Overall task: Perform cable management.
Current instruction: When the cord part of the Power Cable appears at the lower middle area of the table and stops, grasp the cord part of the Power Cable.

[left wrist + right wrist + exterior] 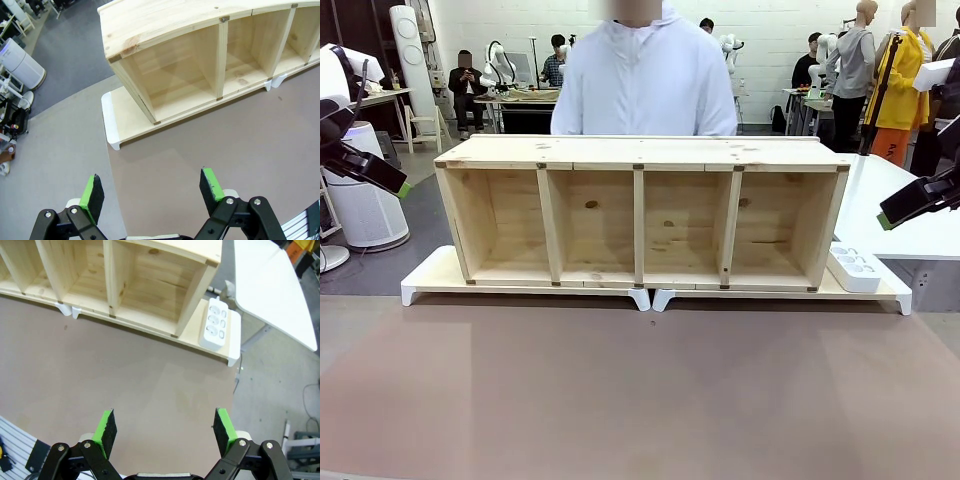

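A white power strip [853, 268] lies on the right end of the white platform, beside the wooden shelf; it is also in the right wrist view [216, 324]. Most of the cable is hidden; a thin dark line that may be the cable [237, 377] drops past the platform's corner. My left gripper [392, 182] hangs at the far left, above the table's edge, and stands open [152, 192] with nothing between its fingers. My right gripper [892, 215] hovers at the far right, above and to the right of the strip, also open [165, 432] and holding nothing.
A wooden shelf [640, 152] with four open compartments lies across two white platforms [430, 280]. A person [645, 85] stands behind it. Brown table surface [640, 390] stretches in front. A white side table [890, 190] stands at the right.
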You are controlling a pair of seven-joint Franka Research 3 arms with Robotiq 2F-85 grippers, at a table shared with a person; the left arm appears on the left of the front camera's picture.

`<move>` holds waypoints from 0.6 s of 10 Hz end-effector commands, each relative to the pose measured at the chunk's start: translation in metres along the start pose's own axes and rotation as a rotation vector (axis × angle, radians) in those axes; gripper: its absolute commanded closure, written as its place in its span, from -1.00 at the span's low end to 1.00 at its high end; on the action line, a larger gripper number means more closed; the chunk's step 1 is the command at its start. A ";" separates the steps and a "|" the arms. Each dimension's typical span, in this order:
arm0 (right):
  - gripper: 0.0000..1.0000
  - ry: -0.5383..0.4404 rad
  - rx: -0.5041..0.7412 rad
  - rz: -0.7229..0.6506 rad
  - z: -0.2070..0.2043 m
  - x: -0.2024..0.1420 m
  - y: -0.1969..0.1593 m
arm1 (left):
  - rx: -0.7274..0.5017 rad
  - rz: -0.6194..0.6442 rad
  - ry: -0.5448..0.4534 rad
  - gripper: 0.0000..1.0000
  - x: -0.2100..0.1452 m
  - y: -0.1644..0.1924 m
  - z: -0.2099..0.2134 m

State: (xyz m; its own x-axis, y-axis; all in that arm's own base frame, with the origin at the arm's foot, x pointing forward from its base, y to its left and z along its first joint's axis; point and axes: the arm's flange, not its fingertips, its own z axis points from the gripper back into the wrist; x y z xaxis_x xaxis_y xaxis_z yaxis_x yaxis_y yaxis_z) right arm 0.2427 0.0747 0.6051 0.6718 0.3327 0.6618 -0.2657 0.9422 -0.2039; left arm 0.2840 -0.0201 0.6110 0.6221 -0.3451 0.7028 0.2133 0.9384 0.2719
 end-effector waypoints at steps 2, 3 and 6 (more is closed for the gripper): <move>-1.00 -0.003 0.001 0.009 -0.002 0.002 0.000 | 0.008 -0.004 -0.008 -1.00 0.002 -0.001 -0.001; -1.00 -0.003 0.001 0.009 -0.002 0.002 0.000 | 0.008 -0.004 -0.008 -1.00 0.002 -0.001 -0.001; -1.00 -0.003 0.001 0.009 -0.002 0.002 0.000 | 0.008 -0.004 -0.008 -1.00 0.002 -0.001 -0.001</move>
State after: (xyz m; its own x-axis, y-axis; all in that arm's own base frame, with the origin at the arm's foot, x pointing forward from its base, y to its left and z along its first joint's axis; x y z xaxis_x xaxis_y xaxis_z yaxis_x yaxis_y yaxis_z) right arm 0.2427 0.0747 0.6051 0.6718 0.3327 0.6618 -0.2657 0.9422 -0.2039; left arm 0.2840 -0.0201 0.6110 0.6221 -0.3451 0.7028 0.2133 0.9384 0.2719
